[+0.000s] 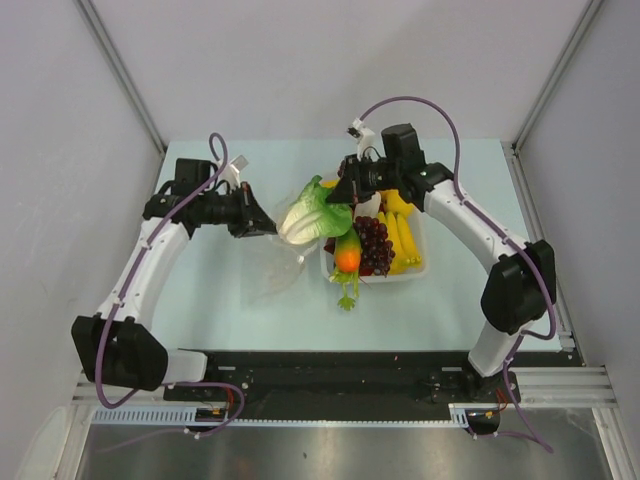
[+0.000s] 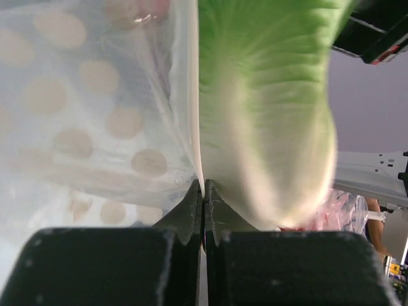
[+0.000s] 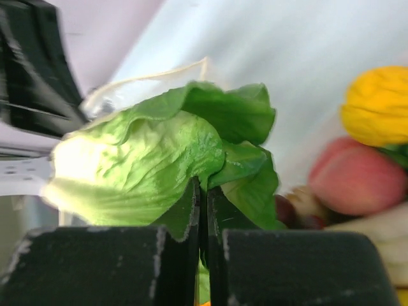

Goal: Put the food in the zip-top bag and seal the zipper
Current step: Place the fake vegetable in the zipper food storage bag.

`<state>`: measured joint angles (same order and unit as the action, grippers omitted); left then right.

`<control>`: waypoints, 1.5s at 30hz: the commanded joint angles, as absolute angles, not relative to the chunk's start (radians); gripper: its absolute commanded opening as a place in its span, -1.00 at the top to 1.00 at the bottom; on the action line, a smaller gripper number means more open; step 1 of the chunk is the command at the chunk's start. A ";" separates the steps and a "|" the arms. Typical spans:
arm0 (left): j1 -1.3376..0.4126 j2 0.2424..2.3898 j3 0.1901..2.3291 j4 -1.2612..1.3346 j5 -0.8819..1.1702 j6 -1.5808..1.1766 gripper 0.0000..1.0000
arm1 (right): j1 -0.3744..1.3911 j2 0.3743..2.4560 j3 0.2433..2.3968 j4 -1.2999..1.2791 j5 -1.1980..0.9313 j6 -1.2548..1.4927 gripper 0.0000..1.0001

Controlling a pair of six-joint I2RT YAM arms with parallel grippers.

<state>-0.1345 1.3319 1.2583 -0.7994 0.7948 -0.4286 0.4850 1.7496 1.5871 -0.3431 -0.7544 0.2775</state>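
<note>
**Lettuce head** (image 1: 312,210), green-white.
- Location: aloft between the white tray (image 1: 421,272) and the zip-top bag (image 1: 272,270), pale base towards the bag.
- Held by: right claw (image 1: 347,190), pressed together on a leaf edge.

**Zip-top bag**, clear, dotted.
- Location: on the table (image 1: 200,300), left of the tray, one rim lifted.
- Held by: left claw (image 1: 262,228), pinching the film at that rim.

**Food at the tray:** grapes (image 1: 374,243), bananas (image 1: 401,238), carrot (image 1: 347,259) at its left edge.

**Handling note (judgement):**
- The step in hand is insertion.
- Keep the mouth raised and wide.
- Feed the lettuce base-first and let go only once it is well inside.
- A leaf-edge grip may let the head swing.

**Views:**
- Left wrist: lettuce base just beside the dotted film. Whether it has entered the mouth cannot be told.
- Right wrist: the leaf pinch, with a yellow fruit (image 3: 376,105) and a pink fruit (image 3: 357,182) beyond.
- Top external: the only view giving the overall layout.
</note>
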 commanded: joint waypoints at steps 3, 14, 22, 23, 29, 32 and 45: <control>-0.132 1.285 1.249 -0.746 0.877 -0.475 0.99 | 0.572 1.625 1.623 -0.469 -0.385 0.014 1.00; -0.137 1.287 1.215 -0.606 0.897 -0.586 0.99 | 0.972 1.629 1.688 -0.447 0.213 -0.294 1.00; -0.132 1.270 1.194 -0.578 0.927 -0.591 0.99 | 1.028 1.606 1.638 -0.354 0.381 -0.405 1.00; -0.129 1.260 1.187 -0.562 0.939 -0.615 1.00 | 1.035 1.603 1.637 -0.356 0.371 -0.400 1.00; -0.107 1.252 1.120 -0.431 0.998 -0.770 1.00 | 1.141 1.560 1.479 -0.106 0.492 -0.665 1.00; -0.103 1.249 1.097 -0.397 1.026 -0.792 0.99 | 1.144 1.603 1.467 0.033 0.607 -0.771 1.00; -0.026 1.258 0.994 -0.253 1.097 -0.960 0.99 | 1.088 1.619 1.465 0.089 0.706 -0.535 1.00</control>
<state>-0.0303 1.2804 1.0245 -0.3595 1.0016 -0.8482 1.0760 1.6615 1.4624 0.0784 0.6842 -0.6872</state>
